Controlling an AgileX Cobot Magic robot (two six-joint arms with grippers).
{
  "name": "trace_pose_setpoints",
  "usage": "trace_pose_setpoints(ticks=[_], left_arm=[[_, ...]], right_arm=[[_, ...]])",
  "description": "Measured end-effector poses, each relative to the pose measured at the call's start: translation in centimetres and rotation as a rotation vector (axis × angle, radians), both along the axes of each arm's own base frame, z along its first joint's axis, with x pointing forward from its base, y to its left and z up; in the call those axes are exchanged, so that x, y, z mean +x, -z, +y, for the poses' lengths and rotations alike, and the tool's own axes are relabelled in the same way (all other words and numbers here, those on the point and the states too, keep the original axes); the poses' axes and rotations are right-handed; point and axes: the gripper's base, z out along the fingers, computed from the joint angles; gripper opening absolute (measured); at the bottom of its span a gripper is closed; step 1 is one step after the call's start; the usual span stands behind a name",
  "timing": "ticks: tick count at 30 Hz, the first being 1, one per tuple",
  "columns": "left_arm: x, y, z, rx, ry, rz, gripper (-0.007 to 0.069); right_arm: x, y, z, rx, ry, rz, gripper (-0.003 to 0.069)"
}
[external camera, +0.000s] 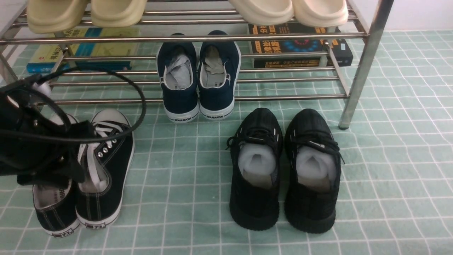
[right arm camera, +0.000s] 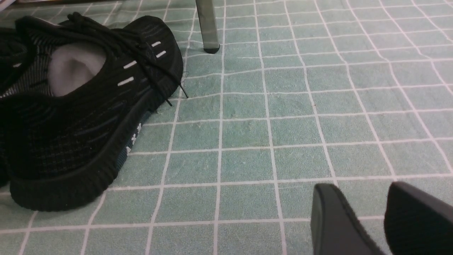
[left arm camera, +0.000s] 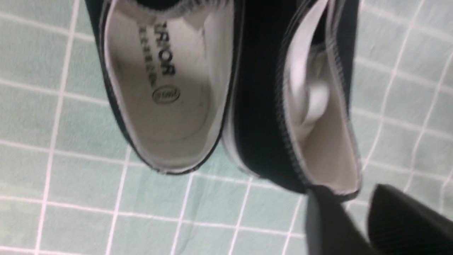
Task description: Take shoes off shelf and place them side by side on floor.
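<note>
The two black canvas shoes with white laces stand side by side on the pale green floor (external camera: 184,184) at the left, one (external camera: 56,209) close beside the other (external camera: 106,170). My left arm (external camera: 32,148) hangs over them and hides part of the left one. In the left wrist view both shoe openings (left arm camera: 166,106) (left arm camera: 318,148) lie just beyond my left gripper (left arm camera: 348,202). It is open with a narrow gap, only floor between its fingers, one fingertip (left arm camera: 318,198) near a heel rim. My right gripper (right arm camera: 357,202) is open over bare floor, holding nothing. The metal shelf (external camera: 198,37) stands behind.
Navy slip-ons (external camera: 198,81) sit on the shelf's lower tier, beige slippers (external camera: 85,12) and cream slippers (external camera: 286,10) on the upper one. Books (external camera: 300,49) lie beneath. Black knit sneakers (external camera: 283,170) stand on the floor in the middle, near the shelf leg (external camera: 364,63).
</note>
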Motion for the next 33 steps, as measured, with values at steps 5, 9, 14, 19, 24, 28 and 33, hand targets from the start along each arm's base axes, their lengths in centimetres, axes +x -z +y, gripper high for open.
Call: trace_pose_setpoints(ticks=[5,9,14,19,24,28,33], left_arm=[[0.1,-0.3,-0.1,0.01,0.059,-0.01,0.0008],[0.1,-0.8,-0.4,0.022,0.114,-0.002,0.0046],[-0.3,-0.7,-2.8,0.108,0.265,-0.008,0.0234],[-0.1,-0.8,-5.4,0.305,0.45,-0.104,0.0457],[0.0,-0.2,-7.1,0.366,0.525,-0.116,0.0506],[1.0,1.9,-7.9,0.386,0.558,-0.053,0.051],[2.2,4.6,-8.1,0.433,0.569,0.035,0.049]], right_arm=[[0.0,0.0,0.0,0.0,0.0,0.0,0.0239],[0.0,0.0,0.0,0.0,0.0,0.0,0.0239],[0.0,0.0,0.0,0.0,0.0,0.0,0.0239],[0.0,0.0,0.0,0.0,0.0,0.0,0.0239],[0.0,0.0,0.0,0.0,0.0,0.0,0.0239],[0.0,0.0,0.0,0.0,0.0,0.0,0.0239],[0.0,0.0,0.0,0.0,0.0,0.0,0.0239]])
